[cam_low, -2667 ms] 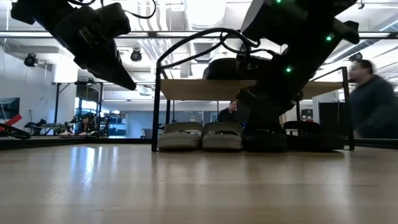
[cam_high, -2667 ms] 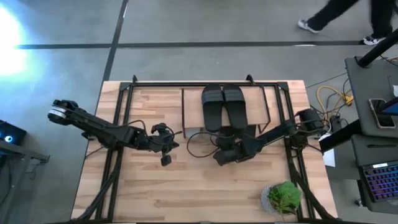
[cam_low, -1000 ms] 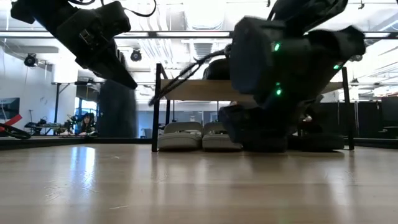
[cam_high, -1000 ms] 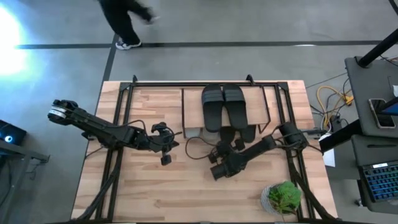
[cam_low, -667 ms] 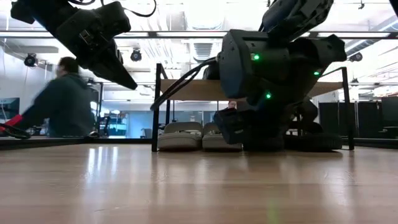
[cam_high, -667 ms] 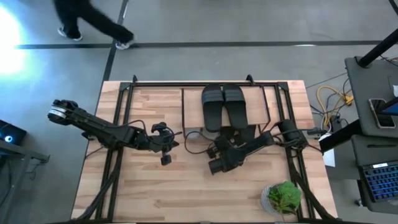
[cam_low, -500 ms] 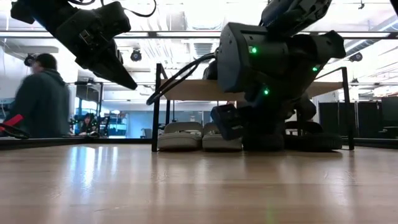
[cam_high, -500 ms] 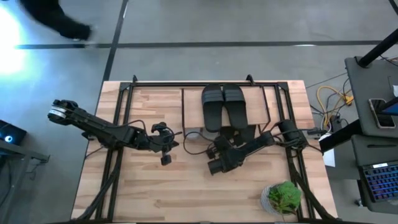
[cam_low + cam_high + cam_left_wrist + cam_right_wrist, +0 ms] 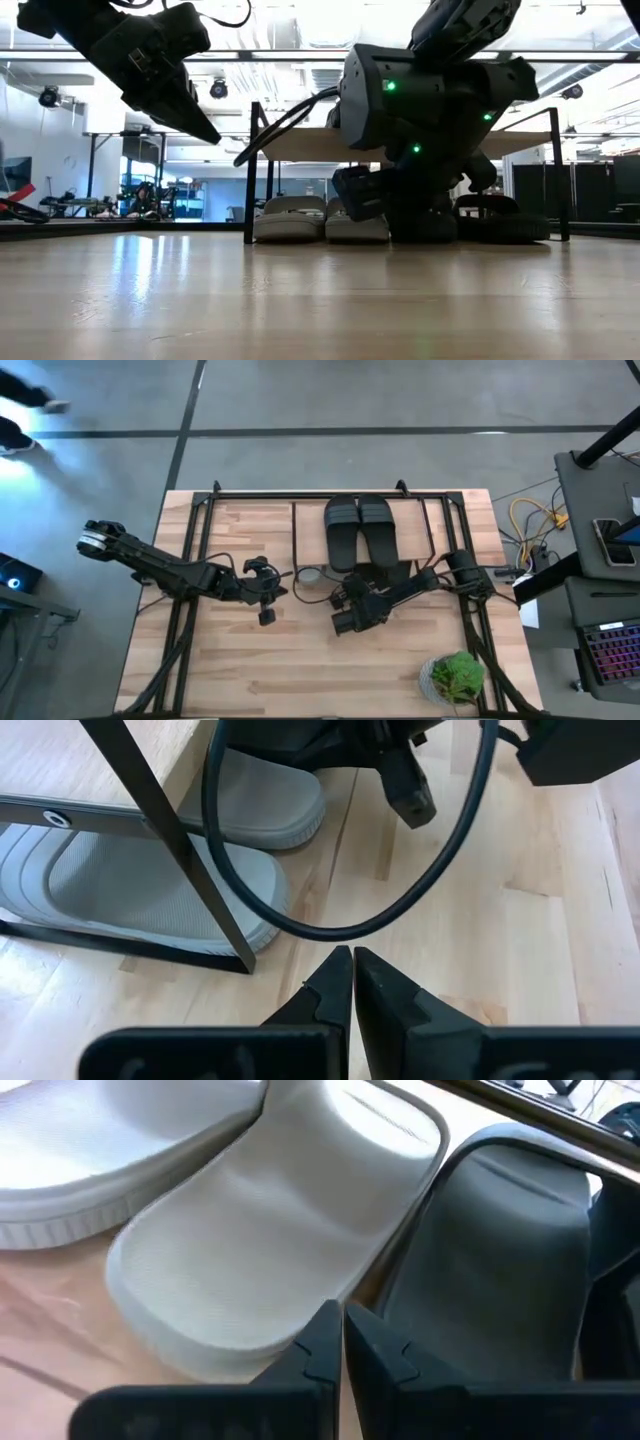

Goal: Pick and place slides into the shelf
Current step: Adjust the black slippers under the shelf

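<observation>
Open workshop hall beyond a light wood tabletop (image 9: 240, 660).

Grey floor (image 9: 330, 395) crossed by dark lines, seen from above; potted green plant (image 9: 455, 678) at the table's near corner; side desk (image 9: 600, 540) with a keyboard (image 9: 610, 652) and yellow cables (image 9: 530, 518) at right. Across the room: bright ceiling lights (image 9: 325, 15), exposed ducts, tall windows, dim workstations, a seated person (image 9: 147, 197) far off.

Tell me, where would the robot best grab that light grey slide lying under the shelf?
Probably by the rounded end of the light grey slide that faces the right gripper, approaching level from the table's front. The shelf board covers it from above, so only that end is exposed.
</observation>
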Action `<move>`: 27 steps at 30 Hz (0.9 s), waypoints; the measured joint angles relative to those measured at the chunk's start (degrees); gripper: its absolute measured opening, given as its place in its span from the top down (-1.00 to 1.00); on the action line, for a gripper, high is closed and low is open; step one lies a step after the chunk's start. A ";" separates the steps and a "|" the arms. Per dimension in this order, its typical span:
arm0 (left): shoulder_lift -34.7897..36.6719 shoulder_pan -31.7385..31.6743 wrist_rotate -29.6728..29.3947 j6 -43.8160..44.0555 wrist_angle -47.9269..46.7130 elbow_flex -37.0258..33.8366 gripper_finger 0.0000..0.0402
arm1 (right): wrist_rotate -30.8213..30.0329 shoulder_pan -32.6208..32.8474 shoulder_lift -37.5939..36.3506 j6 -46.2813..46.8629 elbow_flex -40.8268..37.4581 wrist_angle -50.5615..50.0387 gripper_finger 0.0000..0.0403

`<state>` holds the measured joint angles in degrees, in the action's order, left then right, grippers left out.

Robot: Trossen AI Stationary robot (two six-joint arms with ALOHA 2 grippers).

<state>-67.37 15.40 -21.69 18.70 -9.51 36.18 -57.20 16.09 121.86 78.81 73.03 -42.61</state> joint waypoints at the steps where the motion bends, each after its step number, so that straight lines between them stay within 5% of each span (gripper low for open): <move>1: 0.00 0.00 -0.04 0.00 0.02 0.00 1.00 | 0.03 -0.25 0.01 -0.39 0.00 0.01 0.96; 20: 0.00 -0.09 -0.28 -1.64 -0.07 -0.17 1.00 | 5.77 1.24 -0.31 -1.75 -0.35 -1.33 0.96; 27: 0.00 -0.35 1.50 -1.16 0.69 -0.17 1.00 | 2.16 4.39 -3.88 6.30 5.22 -18.57 0.96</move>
<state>-67.37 15.05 -20.19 17.54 -8.83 36.01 -55.04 20.48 117.99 85.11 78.25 -61.18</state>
